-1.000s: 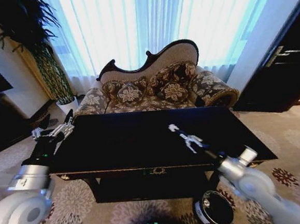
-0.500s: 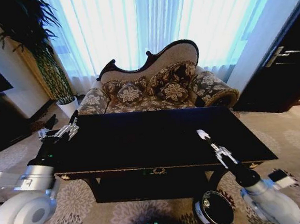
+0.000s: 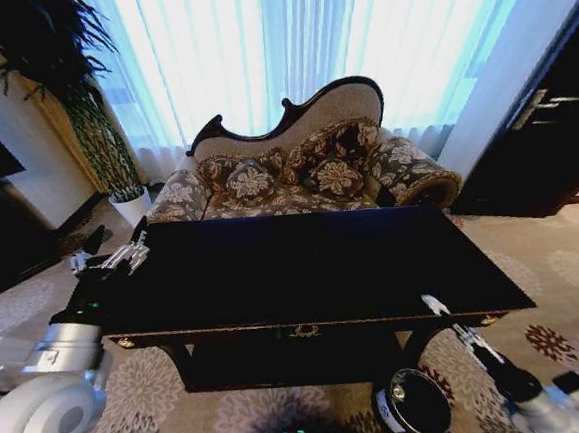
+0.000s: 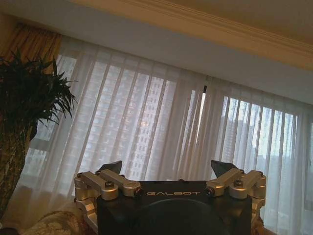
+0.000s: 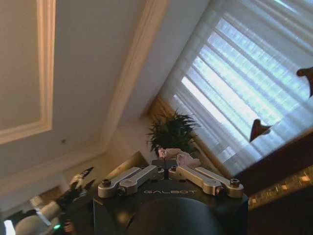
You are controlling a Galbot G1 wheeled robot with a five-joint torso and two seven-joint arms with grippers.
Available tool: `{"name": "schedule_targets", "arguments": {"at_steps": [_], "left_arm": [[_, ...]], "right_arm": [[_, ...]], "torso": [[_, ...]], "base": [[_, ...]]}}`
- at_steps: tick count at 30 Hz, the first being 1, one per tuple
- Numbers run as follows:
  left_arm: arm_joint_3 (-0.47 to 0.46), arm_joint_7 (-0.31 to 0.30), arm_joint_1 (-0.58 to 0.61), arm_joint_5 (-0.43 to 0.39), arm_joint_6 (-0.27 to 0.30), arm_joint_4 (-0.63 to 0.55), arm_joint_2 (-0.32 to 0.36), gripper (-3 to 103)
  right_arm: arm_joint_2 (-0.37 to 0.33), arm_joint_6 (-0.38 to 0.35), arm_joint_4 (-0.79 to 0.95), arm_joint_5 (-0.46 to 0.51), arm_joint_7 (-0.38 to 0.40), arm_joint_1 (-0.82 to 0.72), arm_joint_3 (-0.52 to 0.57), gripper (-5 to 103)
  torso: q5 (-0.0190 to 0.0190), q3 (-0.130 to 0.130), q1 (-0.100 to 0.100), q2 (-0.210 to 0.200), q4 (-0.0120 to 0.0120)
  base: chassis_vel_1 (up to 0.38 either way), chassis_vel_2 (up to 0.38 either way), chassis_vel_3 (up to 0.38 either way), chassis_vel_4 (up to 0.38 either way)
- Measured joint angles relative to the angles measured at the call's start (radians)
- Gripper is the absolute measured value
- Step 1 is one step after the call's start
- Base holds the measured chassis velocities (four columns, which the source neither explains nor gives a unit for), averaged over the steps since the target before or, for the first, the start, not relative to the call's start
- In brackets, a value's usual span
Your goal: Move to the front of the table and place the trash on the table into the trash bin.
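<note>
The glossy black table (image 3: 303, 266) stands straight ahead, its gold-trimmed front edge close to me. My right gripper (image 3: 432, 306) hangs over the table's front right corner, above and a little right of the trash bin (image 3: 414, 402), a small black cylinder on the carpet. The right wrist view has this gripper (image 5: 166, 164) shut on a crumpled white tissue (image 5: 180, 157), a piece of the trash. By the table's left end my left gripper (image 3: 112, 258) is raised. Its fingers (image 4: 113, 167) are spread wide in the left wrist view, with nothing between them.
A patterned sofa (image 3: 296, 171) sits right behind the table. A tall potted plant (image 3: 82, 122) and a dark cabinet (image 3: 0, 229) are at the left, and a dark door (image 3: 553, 125) is at the right. Floral carpet surrounds the table.
My right gripper has drawn back from over the table's middle right to its front right corner and has come lower, nearer the bin. The left gripper has barely shifted.
</note>
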Motion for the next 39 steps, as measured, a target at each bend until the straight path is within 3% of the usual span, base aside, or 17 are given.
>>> {"name": "schedule_targets", "arguments": {"at_steps": [9, 18, 22, 24, 25, 26, 28, 29, 30, 32, 33, 36, 37, 38, 39], "left_arm": [[-0.004, 0.0, -0.006, 0.0, 0.0, 0.0, -0.002, 100], [-0.021, 0.0, -0.007, -0.002, -0.001, 0.009, 0.001, 100], [-0.019, 0.0, -0.01, -0.002, -0.001, 0.013, 0.002, 100], [-0.015, 0.0, -0.01, -0.002, -0.001, 0.013, 0.002, 100], [-0.014, 0.0, -0.01, -0.002, -0.001, 0.013, 0.001, 100], [-0.014, 0.0, -0.01, -0.002, -0.001, 0.013, 0.001, 100], [-0.014, 0.0, -0.007, -0.002, -0.001, 0.011, 0.001, 100], [-0.016, 0.0, -0.005, -0.002, -0.002, 0.01, 0.001, 100], [-0.016, 0.0, -0.005, -0.002, -0.002, 0.01, 0.001, 100], [-0.021, 0.0, -0.002, -0.002, -0.003, 0.007, 0.001, 100], [-0.021, 0.0, -0.002, -0.002, -0.003, 0.007, 0.001, 100], [-0.027, 0.0, 0.0, -0.002, -0.003, 0.004, 0.002, 100], [-0.029, 0.0, 0.002, -0.002, -0.003, 0.003, 0.003, 100], [-0.031, 0.0, 0.002, -0.002, -0.003, 0.003, 0.004, 100], [-0.031, 0.0, 0.002, -0.002, -0.003, 0.003, 0.004, 100]], "right_arm": [[0.019, -0.007, -0.077, -0.08, -0.039, 0.04, -0.034, 0], [0.02, 0.079, -0.3, -0.243, -0.013, 0.107, -0.112, 0], [0.016, 0.15, -0.4, -0.311, 0.047, 0.128, -0.138, 0], [0.017, 0.198, -0.435, -0.339, 0.139, 0.138, -0.158, 0], [0.022, 0.227, -0.443, -0.356, 0.226, 0.145, -0.173, 0], [0.022, 0.227, -0.443, -0.356, 0.226, 0.145, -0.173, 0], [0.03, 0.267, -0.445, -0.384, 0.36, 0.154, -0.199, 0], [0.038, 0.29, -0.44, -0.409, 0.463, 0.159, -0.224, 0], [0.038, 0.29, -0.44, -0.409, 0.463, 0.159, -0.224, 0], [0.061, 0.314, -0.427, -0.487, 0.632, 0.167, -0.262, 0], [0.061, 0.314, -0.427, -0.487, 0.632, 0.167, -0.262, 0], [0.09, 0.329, -0.428, -0.613, 0.794, 0.183, -0.297, 0], [0.104, 0.328, -0.433, -0.678, 0.895, 0.192, -0.318, 0], [0.11, 0.323, -0.435, -0.704, 0.949, 0.195, -0.329, 0], [0.11, 0.323, -0.435, -0.704, 0.949, 0.195, -0.329, 0]], "torso": [[-0.0003, 0.0, 0.0, 0.0, 0.0001], [-0.0002, 0.0, 0.0, 0.0, 0.0002], [-0.0002, 0.0, 0.0, 0.0, 0.0], [-0.0003, 0.0, 0.0, 0.0, -0.0001], [-0.0003, 0.0, 0.0, 0.0, 0.0], [-0.0003, 0.0, 0.0, 0.0, 0.0], [-0.0003, 0.0, 0.0, 0.0, 0.0], [-0.0004, 0.0, 0.0, 0.0, 0.0002], [-0.0004, 0.0, 0.0, 0.0, 0.0002], [-0.0002, 0.0, 0.0, 0.0, 0.0001], [-0.0002, 0.0, 0.0, 0.0, 0.0001], [-0.0004, 0.0, 0.0, 0.0, 0.0001], [-0.0003, 0.0, 0.0, 0.0, 0.0001], [-0.0003, 0.0, 0.0, 0.0, 0.0002], [-0.0003, 0.0, 0.0, 0.0, 0.0002]], "base": [[0.0, 0.0, 0.0, 0.0], [0.0, 0.0, 0.0, 0.0], [0.0, 0.0, 0.0, 0.0], [0.0, 0.0, 0.0, 0.0], [0.0, 0.0, 0.0, 0.0], [0.0, 0.0, 0.0, 0.0], [0.0, 0.0, 0.0, 0.0], [0.0, 0.0, 0.0, 0.0], [0.0, 0.0, 0.0, 0.0], [0.0, 0.0, 0.0, 0.0], [0.0, 0.0, 0.0, 0.0], [0.0, 0.0, 0.0, 0.0], [0.0, 0.0, 0.0, 0.0], [0.0, 0.0, 0.0, 0.0], [0.0, 0.0, 0.0, 0.0]]}}
